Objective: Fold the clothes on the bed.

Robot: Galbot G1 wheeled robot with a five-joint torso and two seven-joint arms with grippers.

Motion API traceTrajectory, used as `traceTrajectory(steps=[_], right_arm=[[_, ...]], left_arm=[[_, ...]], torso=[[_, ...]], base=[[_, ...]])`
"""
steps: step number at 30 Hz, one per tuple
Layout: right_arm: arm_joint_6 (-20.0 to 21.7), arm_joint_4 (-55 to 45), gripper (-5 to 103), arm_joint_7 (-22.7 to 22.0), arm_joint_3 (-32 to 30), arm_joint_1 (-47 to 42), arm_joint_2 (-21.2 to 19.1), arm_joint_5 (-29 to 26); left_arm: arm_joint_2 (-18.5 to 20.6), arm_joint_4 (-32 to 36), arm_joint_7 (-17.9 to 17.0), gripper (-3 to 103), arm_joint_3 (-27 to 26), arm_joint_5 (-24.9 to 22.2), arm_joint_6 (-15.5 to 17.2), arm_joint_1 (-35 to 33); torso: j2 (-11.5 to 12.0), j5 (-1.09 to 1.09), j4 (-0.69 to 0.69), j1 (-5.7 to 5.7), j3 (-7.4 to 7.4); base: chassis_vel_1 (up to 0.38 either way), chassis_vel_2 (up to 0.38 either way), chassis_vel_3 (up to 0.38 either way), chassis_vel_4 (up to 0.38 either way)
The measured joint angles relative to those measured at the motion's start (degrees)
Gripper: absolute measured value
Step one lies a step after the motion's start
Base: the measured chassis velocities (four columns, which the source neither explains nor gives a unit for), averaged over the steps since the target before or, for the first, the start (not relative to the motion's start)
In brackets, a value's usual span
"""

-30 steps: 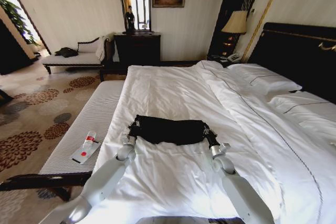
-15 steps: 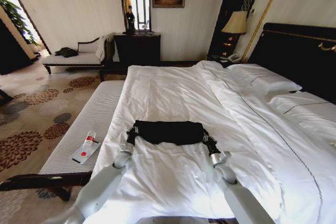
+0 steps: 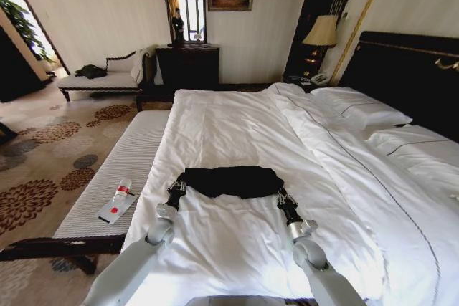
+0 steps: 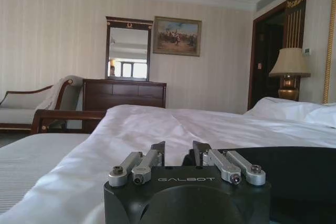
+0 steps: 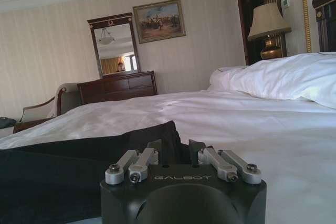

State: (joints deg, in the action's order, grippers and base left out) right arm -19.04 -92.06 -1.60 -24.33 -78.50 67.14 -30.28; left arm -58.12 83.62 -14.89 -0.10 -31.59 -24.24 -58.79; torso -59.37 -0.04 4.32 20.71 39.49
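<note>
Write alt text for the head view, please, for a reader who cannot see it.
A folded black top lies on a white bed, with the left claw and right claw open at its two near corners.

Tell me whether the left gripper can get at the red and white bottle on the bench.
Probably, with a swing outward: the left gripper sits at the black top, and nothing lies between it and the bottle.

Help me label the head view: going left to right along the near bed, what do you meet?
Bench → left gripper → black top → right gripper → duvet.
</note>
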Motion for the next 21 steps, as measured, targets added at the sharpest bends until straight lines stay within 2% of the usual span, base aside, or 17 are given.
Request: traceTrajectory(steps=[1,3,5,6,7,9,10,11,12,13,14,15,17,18,19,20,21], right_arm=[[-0.03,-0.16,30,-0.01,-0.34,-0.32,-0.27,-0.1],[-0.09,-0.91,41,-0.04,-1.3,-1.23,-1.14,-0.57],[-0.04,-1.5,46,-0.14,-1.82,-1.65,-1.58,-0.88],[0.17,-2.28,51,-0.39,-2.4,-1.92,-2.08,-1.27],[0.72,-3.23,51,-0.79,-2.99,-2.01,-2.69,-1.71],[3.01,-5.34,63,-2.32,-4.11,-1.41,-4.42,-2.49],[3.01,-5.34,63,-2.32,-4.11,-1.41,-4.42,-2.49],[4.59,-5.9,68,-3.56,-4.36,-0.74,-5.41,-2.75],[6.75,-6.2,73,-5.28,-4.55,0.06,-6.56,-3.86],[9.99,-6.53,78,-7.05,-4.66,0.99,-7.83,-7.94],[9.99,-6.53,78,-7.05,-4.66,0.99,-7.83,-7.94],[13.64,-7.17,84,-8.41,-5.01,1.58,-8.67,-13.52],[26.71,-9.93,95,-11.34,-8.42,3.04,-9.81,-30.06],[26.71,-9.93,95,-11.34,-8.42,3.04,-9.81,-30.06],[32.33,-10.57,95,-12.52,-10.48,4.17,-9.78,-36.85],[34.77,-10.7,98,-12.85,-11.5,4.86,-9.71,-40.45],[38.66,-10.73,100,-12.93,-13.18,6.45,-9.61,-47.05]], left_arm=[[0.4,0.2,0.0,36,-0.46,0.0,-0.1,-0.24],[1.33,1.05,0.13,46,-1.78,-0.09,-0.17,-1.08],[1.8,1.72,0.26,46,-2.42,-0.25,-0.17,-1.67],[2.16,2.46,0.27,52,-2.88,-0.4,-0.16,-2.17],[2.58,3.62,0.21,57,-3.44,-0.59,0.0,-2.85],[3.84,6.89,0.13,68,-4.88,-1.25,1.19,-4.95],[3.84,6.89,0.13,68,-4.88,-1.25,1.19,-4.95],[4.55,8.74,-0.05,74,-5.53,-1.49,2.14,-6.18],[5.71,11.54,-0.5,80,-6.27,-1.6,3.63,-8.16],[7.02,14.63,-0.73,85,-7.01,-1.45,4.77,-10.69],[7.02,14.63,-0.73,85,-7.01,-1.45,4.77,-10.69],[7.77,16.9,-0.79,85,-7.71,-1.08,5.19,-12.79],[8.22,21.19,-0.97,95,-10.36,-0.19,5.56,-18.74],[8.22,21.19,-0.97,95,-10.36,-0.19,5.56,-18.74],[8.05,22.59,-0.99,98,-11.74,0.23,5.58,-21.16],[7.91,23.35,-0.98,100,-12.58,0.55,5.58,-22.5],[7.5,25.02,-0.66,100,-14.79,1.56,5.49,-25.59]], torso=[[0.0,0.0,0.0,0.0,0.0],[0.0,0.0,0.01,0.0,0.0],[0.0,0.01,0.01,0.0,0.0],[0.0,0.01,0.02,0.01,0.0],[0.0,0.01,0.02,0.01,0.0],[0.0,-0.02,0.04,0.0,0.0],[0.0,-0.02,0.04,0.0,0.0],[0.0,0.01,0.03,0.0,0.0],[0.0,0.01,-0.01,0.01,0.0],[0.0,0.0,-0.02,0.01,0.01],[0.0,0.0,-0.02,0.01,0.01],[0.01,0.03,0.0,0.01,0.0],[0.01,0.01,0.04,0.01,0.01],[0.01,0.01,0.04,0.01,0.01],[0.01,-0.02,0.01,0.01,0.0],[0.0,-0.01,0.01,0.0,0.0],[0.01,0.02,-0.01,0.0,0.0]], base=[[0.0,0.0,0.0,0.0],[0.0,0.0,0.0,0.0],[0.0,0.0,0.0,0.0],[0.0,0.0,0.0,0.0],[0.0,0.0,0.0,0.0],[0.0,0.0,0.0,0.0],[0.0,0.0,0.0,0.0],[0.0,0.0,0.0,0.0],[0.0,0.0,0.0,0.0],[0.0,0.0,0.0,0.0],[0.0,0.0,0.0,0.0],[0.0,0.0,0.0,0.0],[0.0,0.0,0.0,0.0],[0.0,0.0,0.0,0.0],[0.0,0.0,0.0,0.0],[0.0,0.0,0.0,0.0],[0.0,0.0,0.0,0.0]])
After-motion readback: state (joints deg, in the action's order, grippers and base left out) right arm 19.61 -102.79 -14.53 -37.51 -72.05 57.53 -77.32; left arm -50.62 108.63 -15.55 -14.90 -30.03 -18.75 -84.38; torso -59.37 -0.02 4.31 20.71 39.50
